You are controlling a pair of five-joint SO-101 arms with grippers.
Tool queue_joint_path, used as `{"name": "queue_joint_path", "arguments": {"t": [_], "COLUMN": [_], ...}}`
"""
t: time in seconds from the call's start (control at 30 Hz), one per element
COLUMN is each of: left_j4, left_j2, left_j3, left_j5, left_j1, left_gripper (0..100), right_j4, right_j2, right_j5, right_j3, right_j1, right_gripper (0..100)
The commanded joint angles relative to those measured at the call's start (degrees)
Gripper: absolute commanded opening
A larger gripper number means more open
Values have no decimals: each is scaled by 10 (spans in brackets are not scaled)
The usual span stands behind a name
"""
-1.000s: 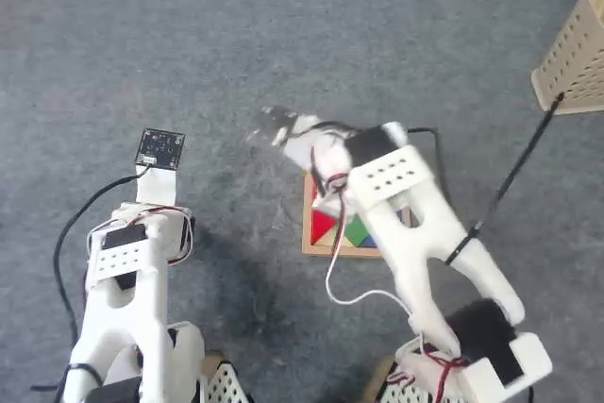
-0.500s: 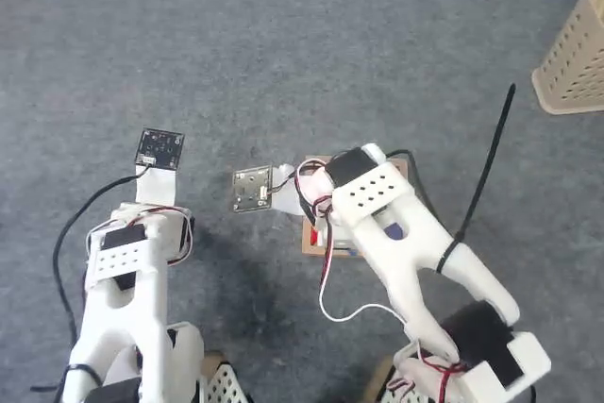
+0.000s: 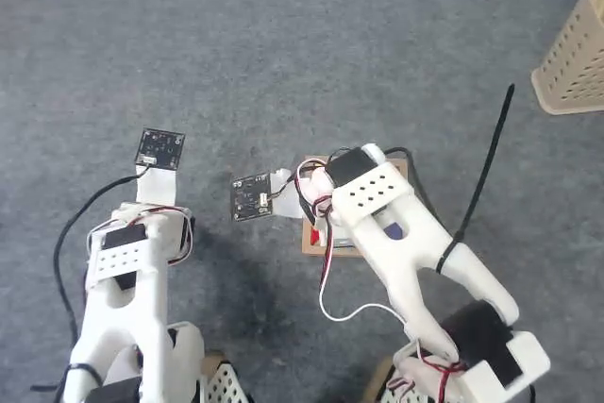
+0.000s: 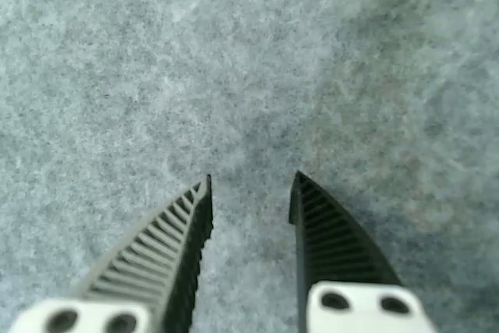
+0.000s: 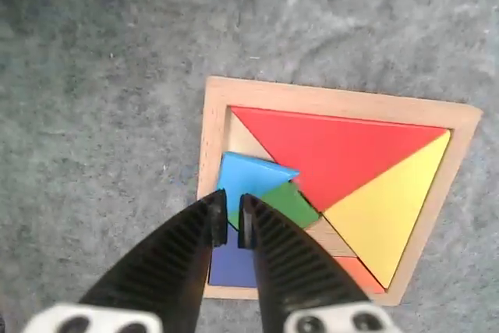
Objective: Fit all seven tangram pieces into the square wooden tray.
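The square wooden tray (image 5: 214, 115) lies on grey carpet. It holds a large red triangle (image 5: 327, 150), a large yellow triangle (image 5: 390, 208), a light blue piece (image 5: 249, 177), a green piece (image 5: 284, 200), a dark blue piece (image 5: 234, 267) and an orange piece (image 5: 362, 271). The light blue piece lies askew, and bare wood shows beside it. My right gripper (image 5: 231, 204) hangs shut just above the light blue and green pieces, nothing between its fingers. In the high view the right arm (image 3: 373, 191) covers most of the tray (image 3: 310, 238). My left gripper (image 4: 251, 185) stands open over bare carpet.
A pale perforated box (image 3: 576, 54) stands at the far right edge. A black cable (image 3: 486, 167) rises from the right arm. The left arm (image 3: 132, 252) stands well to the left of the tray, with open carpet between and beyond.
The right arm's wrist swung back and down over the tray, hiding the pieces from the high view, then nearly settled. The left arm has not moved.
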Motion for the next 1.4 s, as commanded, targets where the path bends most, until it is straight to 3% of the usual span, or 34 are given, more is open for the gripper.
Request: {"name": "queue_joint_path", "arguments": {"t": [0.0,0.17,0.27,0.53,0.8,1.0,1.1,1.37], "left_j4": [-9,-9,-9,-9,-9,-9,-9,-9], "left_j2": [-19,-19,-19,-19,-19,-19,-19,-19], "left_j3": [-2,-2,-2,-2,-2,-2,-2,-2], "left_j5": [-6,-6,-6,-6,-6,-6,-6,-6], "left_j1": [-4,-4,-4,-4,-4,-4,-4,-4], "left_gripper": [148,148,148,148,148,148,148,148], "right_j4": [-2,9,-28,-116,-124,-124,-124,-132], "right_j2": [-44,-37,-37,-37,-37,-37,-38,-47], "right_j5": [-84,-218,-258,-264,-265,-267,-302,-341], "right_j3": [-38,-56,-31,100,127,156,158,149], "right_j1": [0,59,89,93,89,16,-15,-41], "right_gripper": [24,20,4,6,6,6,6,6]}}
